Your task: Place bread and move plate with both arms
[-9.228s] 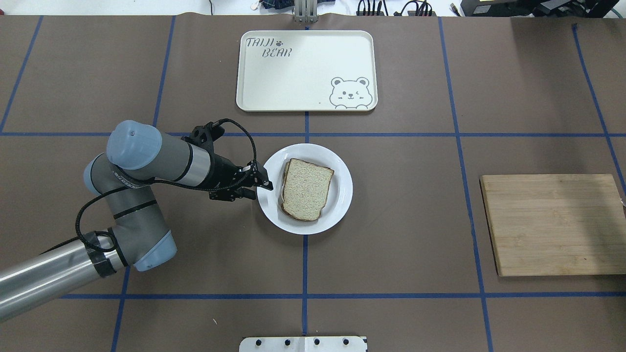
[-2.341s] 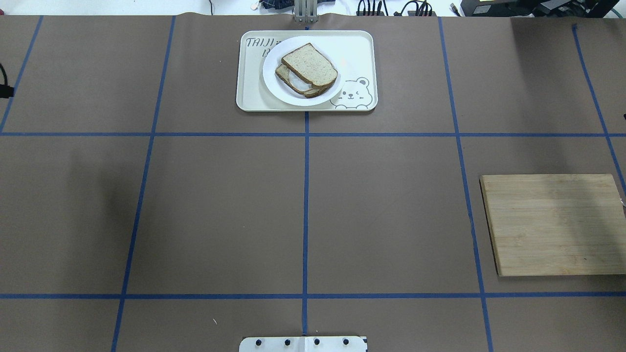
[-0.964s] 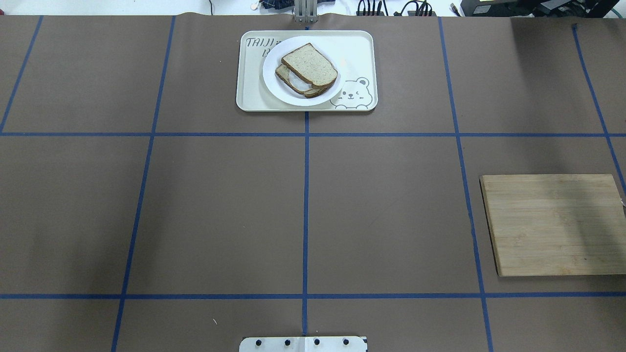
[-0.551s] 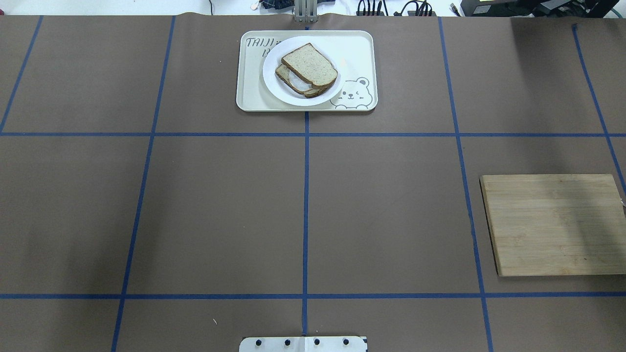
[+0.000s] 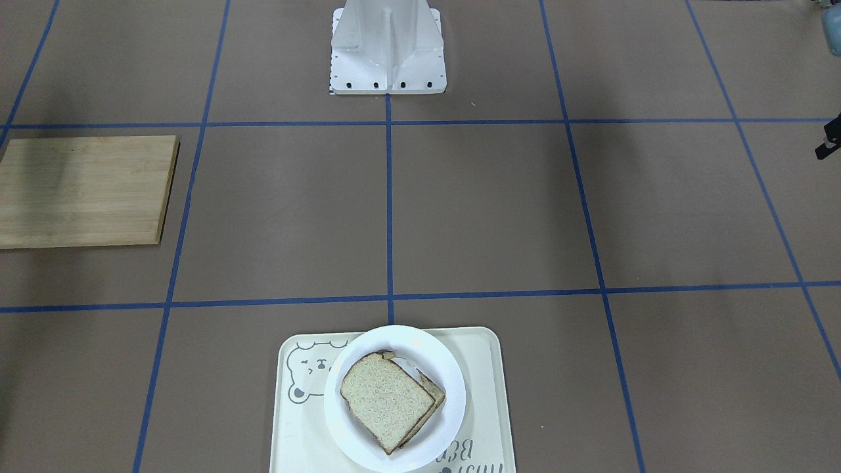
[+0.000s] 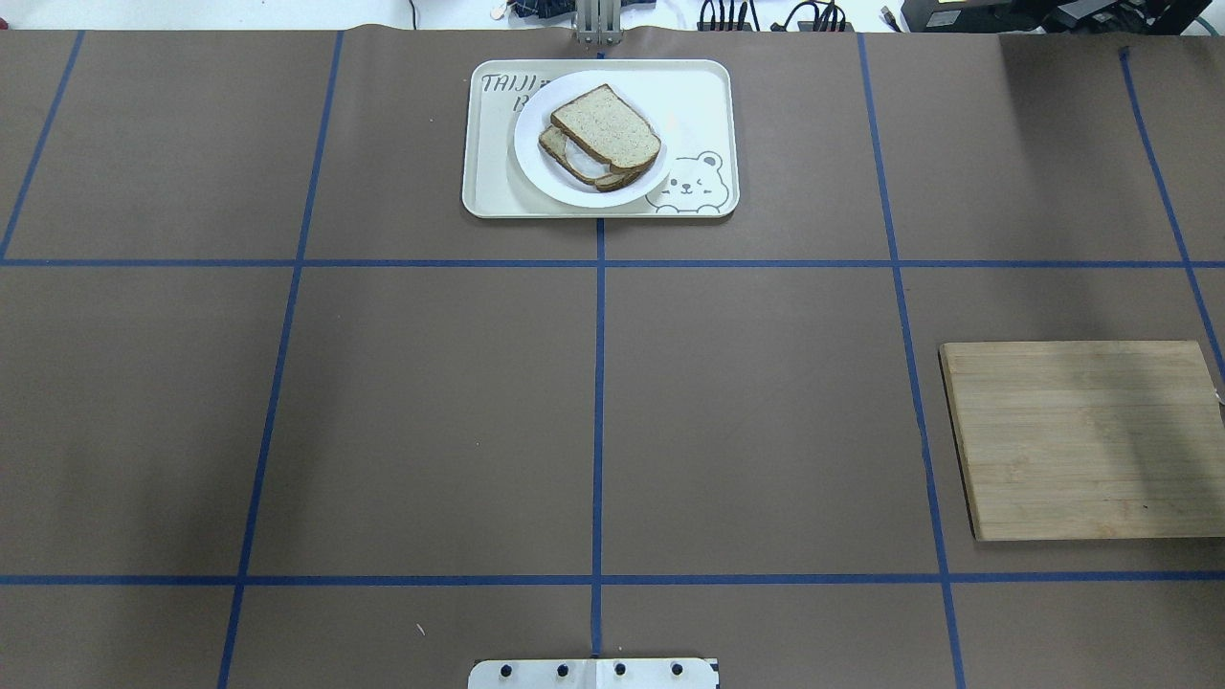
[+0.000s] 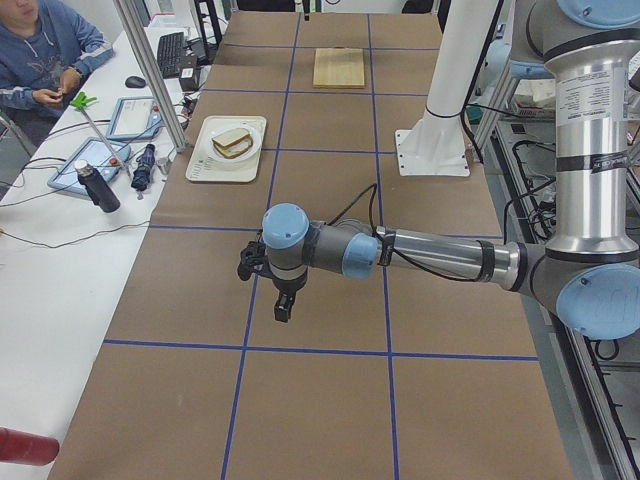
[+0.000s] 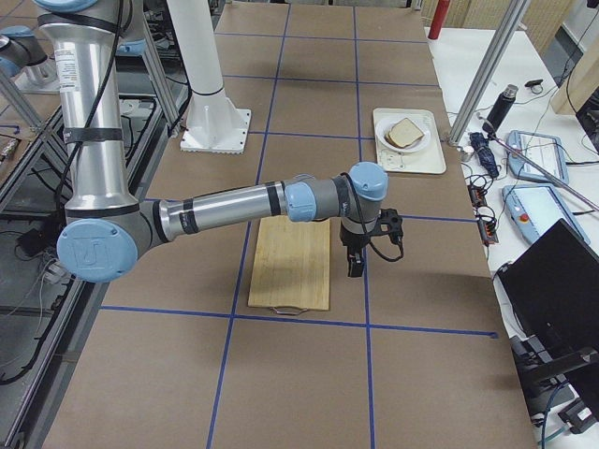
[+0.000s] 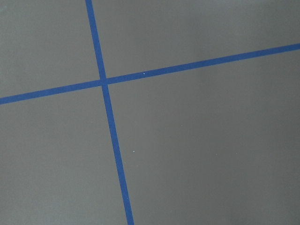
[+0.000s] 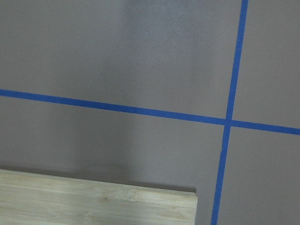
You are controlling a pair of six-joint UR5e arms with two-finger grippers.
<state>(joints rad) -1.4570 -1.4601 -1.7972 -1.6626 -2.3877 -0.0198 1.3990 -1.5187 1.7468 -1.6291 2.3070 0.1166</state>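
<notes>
The bread lies on top of a second slice with white egg on the white plate, which rests on the cream bear tray at the table's far middle. In the front-facing view the bread covers less than half of the plate. My left gripper hangs over bare table far to my left; my right gripper hangs beside the cutting board. Both show clearly only in the side views, and both are open. Neither wrist view shows fingers.
A wooden cutting board lies at my right; its corner shows in the right wrist view. The robot's white base stands at the near middle. An operator sits at a side table with bottles and tablets.
Since 9.2 s ago the plate moved from the table's centre onto the tray and carries two stacked slices; the left arm left the overhead view. Nothing changed in the last second.
</notes>
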